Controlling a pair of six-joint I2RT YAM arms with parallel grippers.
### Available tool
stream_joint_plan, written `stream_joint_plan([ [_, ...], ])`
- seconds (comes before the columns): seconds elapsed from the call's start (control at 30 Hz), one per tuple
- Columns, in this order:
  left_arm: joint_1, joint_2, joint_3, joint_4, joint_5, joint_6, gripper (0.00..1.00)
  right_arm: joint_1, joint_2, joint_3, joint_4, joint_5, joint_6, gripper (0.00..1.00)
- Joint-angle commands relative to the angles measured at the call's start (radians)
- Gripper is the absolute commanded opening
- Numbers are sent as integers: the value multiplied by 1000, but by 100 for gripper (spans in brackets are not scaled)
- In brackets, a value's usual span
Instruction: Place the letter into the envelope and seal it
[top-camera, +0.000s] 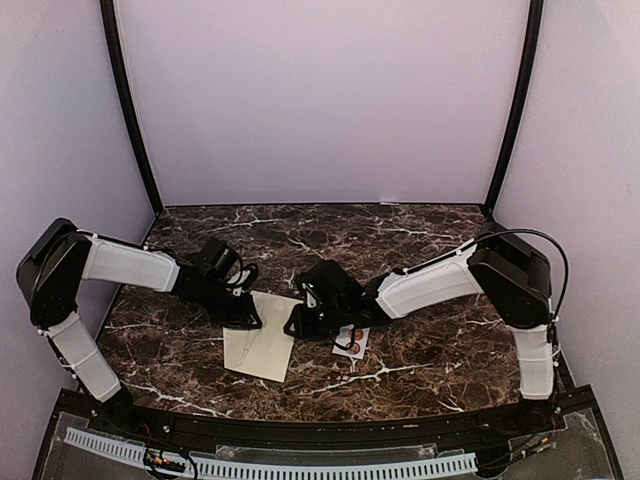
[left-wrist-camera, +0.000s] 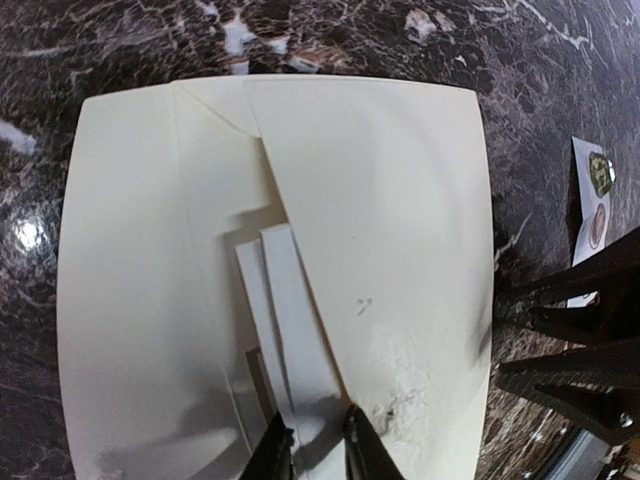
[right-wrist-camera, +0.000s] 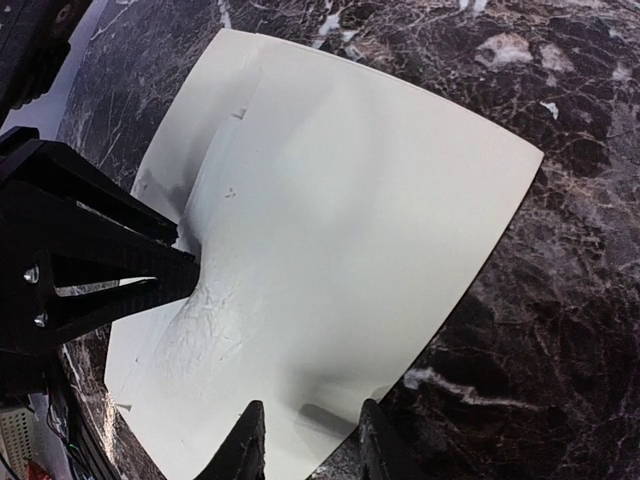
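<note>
The cream envelope (top-camera: 262, 342) lies flat on the dark marble table between both arms. In the left wrist view the envelope (left-wrist-camera: 400, 220) has its flap folded over. Two white strips (left-wrist-camera: 290, 320) run along the flap's edge, and a sliver of a tan-bordered sheet (left-wrist-camera: 255, 370) shows in the mouth; the rest of the letter is hidden. My left gripper (left-wrist-camera: 318, 440) stands just over that edge, jaws a narrow gap apart, holding nothing. My right gripper (right-wrist-camera: 308, 445) is partly closed at the envelope's (right-wrist-camera: 350, 200) near right edge. The paper is crinkled near the left fingers (right-wrist-camera: 120, 285).
A small white sticker strip (top-camera: 352, 340) with round dots lies on the table just right of the envelope, under the right arm; it also shows as the sticker strip (left-wrist-camera: 592, 215) in the left wrist view. The right gripper's fingers (left-wrist-camera: 570, 345) sit close by the envelope's right edge. Lilac walls enclose the table.
</note>
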Motion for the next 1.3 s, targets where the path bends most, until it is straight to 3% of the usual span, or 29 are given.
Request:
stream_joint_plan([
  [0.0,-17,-64,14,-82,-59,26,25,3,-1,-4,-10,9,-10,30],
  [0.23,-17,-72,3,-86,-60,34,29,0,-11,-11,-21,26,-9,30],
  [0.43,-17,-36,-8,-56,-21,21,15,1,-7,-9,-20,23,-7,30],
  [0.7,-22,-2,-21,-46,-18,14,8,1,5,-1,-15,15,-5,30],
  [1.07,-43,21,-35,11,33,-15,6,0,-1,6,-4,0,-13,30],
  [1.27,-43,-99,6,-5,19,-13,12,-2,-102,4,-52,36,-50,32],
])
